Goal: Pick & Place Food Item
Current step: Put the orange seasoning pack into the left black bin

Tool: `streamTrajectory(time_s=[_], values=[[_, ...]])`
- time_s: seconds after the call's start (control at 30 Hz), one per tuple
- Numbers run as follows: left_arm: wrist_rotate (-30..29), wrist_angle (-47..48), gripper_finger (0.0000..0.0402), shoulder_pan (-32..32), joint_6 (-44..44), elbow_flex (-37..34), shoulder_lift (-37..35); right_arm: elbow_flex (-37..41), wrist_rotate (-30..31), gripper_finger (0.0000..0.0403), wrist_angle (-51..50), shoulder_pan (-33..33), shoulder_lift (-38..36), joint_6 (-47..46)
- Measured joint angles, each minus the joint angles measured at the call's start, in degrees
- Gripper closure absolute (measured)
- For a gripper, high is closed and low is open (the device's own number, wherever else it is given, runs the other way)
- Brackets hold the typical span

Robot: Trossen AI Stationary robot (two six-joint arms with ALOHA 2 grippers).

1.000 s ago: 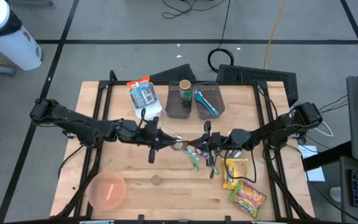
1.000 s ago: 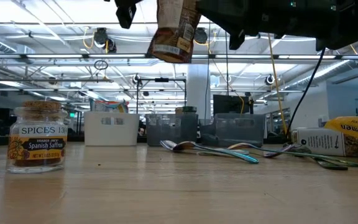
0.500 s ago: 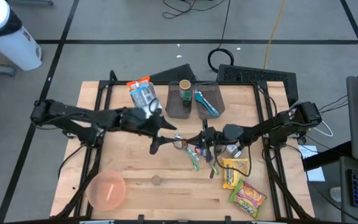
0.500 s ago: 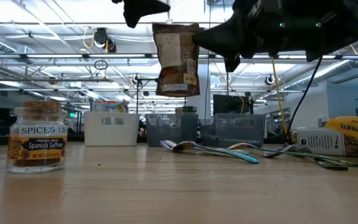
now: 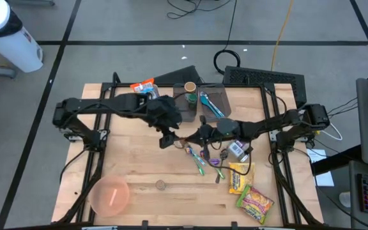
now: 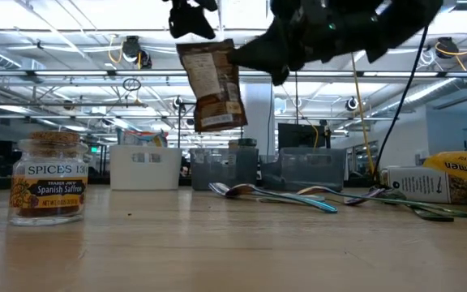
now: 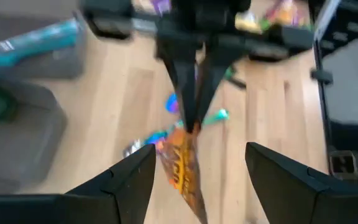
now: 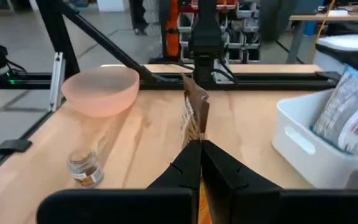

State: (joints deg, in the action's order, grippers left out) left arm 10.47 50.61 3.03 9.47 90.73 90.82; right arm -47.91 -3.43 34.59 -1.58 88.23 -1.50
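The right tool is closed on the top edge of a brown food pouch, which hangs in the air above the tabletop, left of centre in the upper part of the low view. In the high view the pouch sits near the frame centre, between the two tools. The pouch is tilted, its lower end swung to the right in the low view.

The left tool stands wide, its fingers apart on either side of the pouch without touching it. In the high view it lies just left of centre, facing the right tool.

Below the pouch, coloured spoons lie scattered at the centre of the tabletop. A pink bowl occupies the lower left of the high view, and a spice jar stands just to its right. A white bin holding packets sits at upper centre-left, with two grey bins to its right. Ramen packets lie at lower right.
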Motion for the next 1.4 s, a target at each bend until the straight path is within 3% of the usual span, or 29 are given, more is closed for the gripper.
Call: streamTrajectory(time_s=[0.17, 0.33, 0.73, 0.93, 1.17, 1.4], values=[[0.0, 7.0, 0.0155, 0.0, -0.3, 4.7, 4.0, -3.6, -4.4, 0.0403, -3.7, 0.0, 0.0, 1.4], [-0.7, 10.2, 0.0154, 0.0, -0.8, 5.5, 5.4, -4.1, -4.4, 0.0403, -4.4, 0.2, 0.0, 2.7], [-1.9, 11.3, 0.0185, 0.2, -1.5, 5.5, 5.3, -4.1, -4.4, 0.0403, -3.5, 2.4, 0.0, 3.8], [-1.4, 11.3, 0.0213, 1.2, -1.5, 5.5, 5.3, -4.1, -7.3, 0.0403, -2.7, 3.2, 0.0, 3.8], [-1.3, 12.6, 0.0278, 2.1, -2.3, 5.5, 5.3, -4.1, -7.3, 0.0403, -2.7, 3.5, 0.0, 3.8], [-1.0, 13.1, 0.0387, 2.2, -6.0, 5.5, 5.3, -4.1, -7.3, 0.0403, -1.8, 3.5, 0.0, 3.8]])
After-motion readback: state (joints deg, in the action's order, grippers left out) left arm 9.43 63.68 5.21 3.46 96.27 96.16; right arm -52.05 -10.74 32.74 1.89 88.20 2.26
